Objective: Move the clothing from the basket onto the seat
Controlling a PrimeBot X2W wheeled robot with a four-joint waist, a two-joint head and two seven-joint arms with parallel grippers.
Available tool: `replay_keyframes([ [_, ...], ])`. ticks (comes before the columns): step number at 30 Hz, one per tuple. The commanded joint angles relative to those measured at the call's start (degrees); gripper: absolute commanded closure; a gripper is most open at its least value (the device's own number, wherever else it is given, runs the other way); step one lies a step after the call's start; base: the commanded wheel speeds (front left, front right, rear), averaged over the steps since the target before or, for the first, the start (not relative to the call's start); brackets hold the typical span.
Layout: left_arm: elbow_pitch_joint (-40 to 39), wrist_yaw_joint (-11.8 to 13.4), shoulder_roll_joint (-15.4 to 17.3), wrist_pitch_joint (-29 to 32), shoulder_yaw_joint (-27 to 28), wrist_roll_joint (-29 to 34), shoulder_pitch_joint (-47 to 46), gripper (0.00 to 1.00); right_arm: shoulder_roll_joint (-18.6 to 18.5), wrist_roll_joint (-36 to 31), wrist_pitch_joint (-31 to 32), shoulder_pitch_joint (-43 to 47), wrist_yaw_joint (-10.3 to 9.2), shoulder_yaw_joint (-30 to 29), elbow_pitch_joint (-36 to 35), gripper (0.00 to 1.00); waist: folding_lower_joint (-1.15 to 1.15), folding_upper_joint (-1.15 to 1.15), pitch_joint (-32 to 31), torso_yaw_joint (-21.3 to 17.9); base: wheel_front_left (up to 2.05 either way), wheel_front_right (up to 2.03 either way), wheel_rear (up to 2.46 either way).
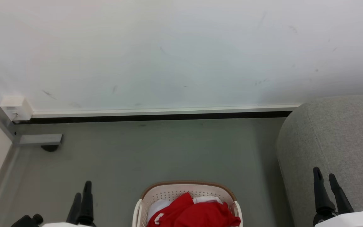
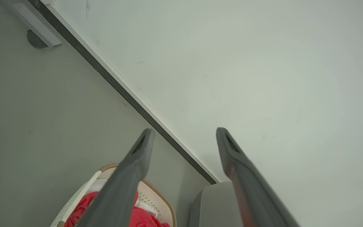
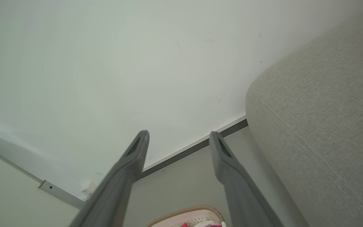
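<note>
1. Clothing point(image 1: 197, 214) lies heaped in basket point(image 1: 169, 193), near seat point(image 1: 342, 135); seat bare where visible.
2. Left gripper point(image 1: 83, 188) and right gripper point(image 1: 324, 172): fingers spread, empty, flanking basket.
3. Step judged: pre-reach. Next move probably calls for lowering one gripper into the red heap and pinching a fold.

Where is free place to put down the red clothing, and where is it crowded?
The seat, near the right gripper, has a bare grey top. The floor between the basket and the dark skirting is bare too. Crowded: inside the basket, heaped with red clothing and a white cloth.
</note>
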Motion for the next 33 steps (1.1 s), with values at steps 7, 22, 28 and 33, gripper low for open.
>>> replay_keyframes([
  [7, -0.34, 0.13, 0.56, -1.71, -0.3, 6.74, 0.0, 0.0, -0.58, -6.57, -1.71, -0.41, -0.05, 0.38, -1.28, 0.0, 0.0, 0.0, -0.05, -0.03, 0.0, 0.0, 0.0],
  [22, -1.23, 0.84, 0.63, -4.12, -0.36, 18.39, 0.94, 0.0, -0.31, -15.56, -4.18, 0.0, -0.06, 0.97, -1.32, 0.0, 0.0, 0.0, -0.17, -0.01, 0.0, 0.0, 0.0],
  [28, -1.55, 0.95, 0.65, -5.08, -0.41, 22.43, 1.34, 0.0, -0.21, -18.97, -5.11, 0.24, -0.07, 1.17, -1.25, 0.0, 0.0, 0.0, -0.17, -0.08, 0.0, 0.0, 0.0],
  [33, -2.0, 0.72, 0.67, -5.85, -0.61, 26.08, 1.54, 0.0, -0.11, -21.46, -5.75, 0.31, -0.07, 1.08, -1.06, 0.0, 0.0, 0.0, -0.16, -0.2, 0.0, 0.0, 0.0],
])
